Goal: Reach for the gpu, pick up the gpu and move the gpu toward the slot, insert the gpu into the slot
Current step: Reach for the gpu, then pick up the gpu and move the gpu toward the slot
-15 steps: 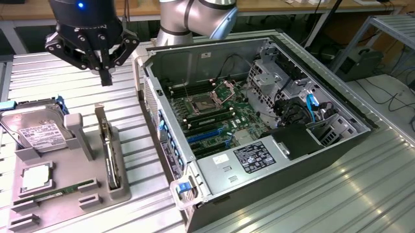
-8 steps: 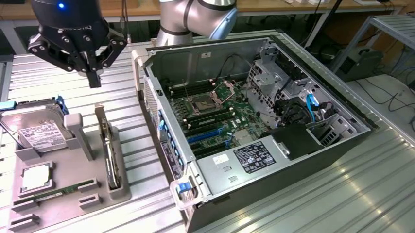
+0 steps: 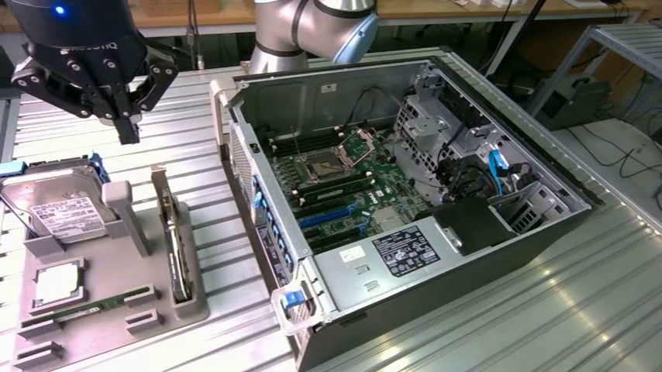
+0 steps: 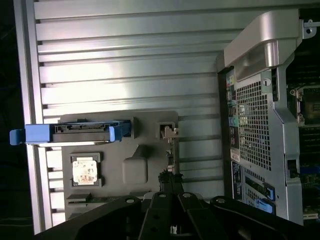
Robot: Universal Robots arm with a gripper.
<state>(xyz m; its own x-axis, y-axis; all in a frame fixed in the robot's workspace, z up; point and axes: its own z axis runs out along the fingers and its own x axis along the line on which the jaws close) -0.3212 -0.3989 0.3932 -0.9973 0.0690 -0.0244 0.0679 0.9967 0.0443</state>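
Exterior view: shut gripper hangs empty above the table, gpu untouched in its fixture

The gripper (image 3: 127, 133) has its two fingers pressed together with nothing between them. It hangs in the air over the ribbed metal table (image 3: 517, 325), above the far end of the grey fixture (image 3: 191, 310). In the wrist view the joined fingertips of the gripper (image 4: 170, 179) appear in line with the thin top edge of the gpu (image 4: 173, 150), apart from it.

The gpu (image 3: 178, 256) stands on its long edge in a groove along the fixture's edge nearest the computer case (image 3: 357, 267). Its silver bracket end points toward the gripper.

On the same fixture, the hard drive (image 3: 67, 213) leans in a holder at the far corner away from the case. A processor chip (image 3: 57, 283) lies flat nearer the middle, and a green memory stick (image 3: 88, 306) lies along the near edge.

Just beside the fixture, the case lies open on the table. Inside it, the blue slot (image 3: 329, 215) runs across the green motherboard (image 3: 388, 182), unoccupied. The arm (image 3: 300, 31) rises at the table's far edge behind the case.
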